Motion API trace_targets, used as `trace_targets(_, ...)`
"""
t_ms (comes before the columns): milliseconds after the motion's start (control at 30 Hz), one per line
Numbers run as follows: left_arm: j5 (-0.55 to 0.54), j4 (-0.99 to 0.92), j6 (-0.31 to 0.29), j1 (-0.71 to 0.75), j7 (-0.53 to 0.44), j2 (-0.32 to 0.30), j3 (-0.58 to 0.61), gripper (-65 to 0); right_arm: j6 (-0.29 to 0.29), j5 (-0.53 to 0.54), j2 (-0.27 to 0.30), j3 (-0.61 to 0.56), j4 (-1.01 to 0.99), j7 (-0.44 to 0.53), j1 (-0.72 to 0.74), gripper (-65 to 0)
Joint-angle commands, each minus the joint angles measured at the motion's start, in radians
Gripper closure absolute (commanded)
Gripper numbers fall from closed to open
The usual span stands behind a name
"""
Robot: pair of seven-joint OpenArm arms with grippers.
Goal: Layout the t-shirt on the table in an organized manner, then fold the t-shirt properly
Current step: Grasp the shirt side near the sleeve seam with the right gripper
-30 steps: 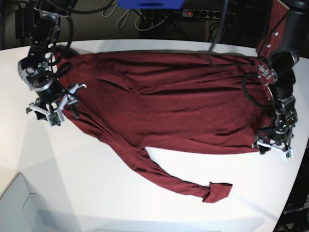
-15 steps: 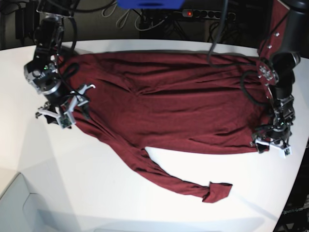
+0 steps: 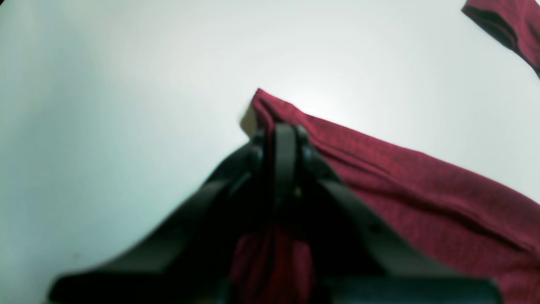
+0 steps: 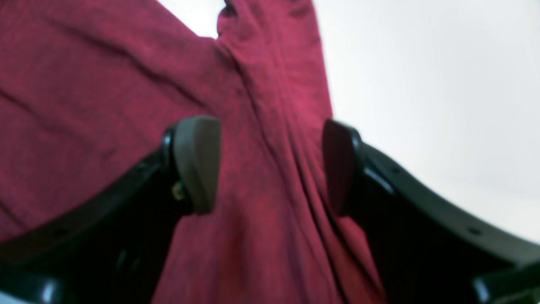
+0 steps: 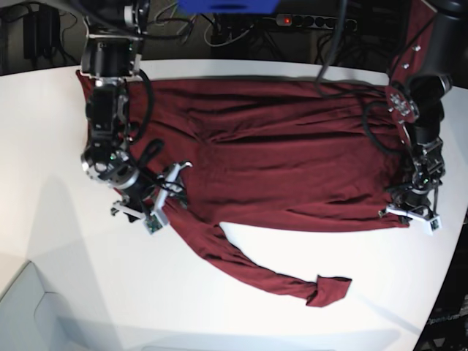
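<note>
Left claw (image 3: 283, 139) pinches the t-shirt (image 5: 278, 146) corner; right claw (image 4: 270, 164) gapes wide over cloth.

Behind the desk's far edge the room is dark. A black power strip (image 5: 316, 21) with a lit red switch lies there among loose cables (image 5: 219, 31), and a blue object (image 5: 228, 5) juts in at the top. Bright overhead light puts a soft glare on the white surface.
</note>
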Motion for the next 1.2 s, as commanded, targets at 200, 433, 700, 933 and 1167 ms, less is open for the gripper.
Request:
trace_targets(200, 0.020, -0.006, -0.003, -0.003, 0.074, 0.000, 0.001, -0.4, -0.005, 0.020, -0.003, 0.004, -0.252, 0.039, 0.185, -38.2)
trace_targets(433, 0.020, -0.007, -0.003, -0.003, 0.074, -0.002, 0.001, -0.4, -0.005, 0.020, 0.001, 0.002, -0.380, 0.142, 0.216, -38.0)
trace_targets(700, 0.020, -0.007, -0.003, -0.003, 0.074, -0.003, 0.001, -0.4, -0.005, 0.020, 0.002, 0.005, -0.399, 0.179, 0.214, -28.4)
trace_targets(933, 0.020, -0.007, -0.003, -0.003, 0.074, -0.005, 0.001, -0.4, -0.005, 0.020, 0.021, 0.007, -0.396, 0.177, 0.217, -6.5)
trace_targets(1167, 0.019, -0.006, -0.004, -0.007, 0.074, -0.007, 0.001, -0.4, -0.005, 0.020, 0.042, 0.007, -0.345, 0.170, 0.197, 0.0)
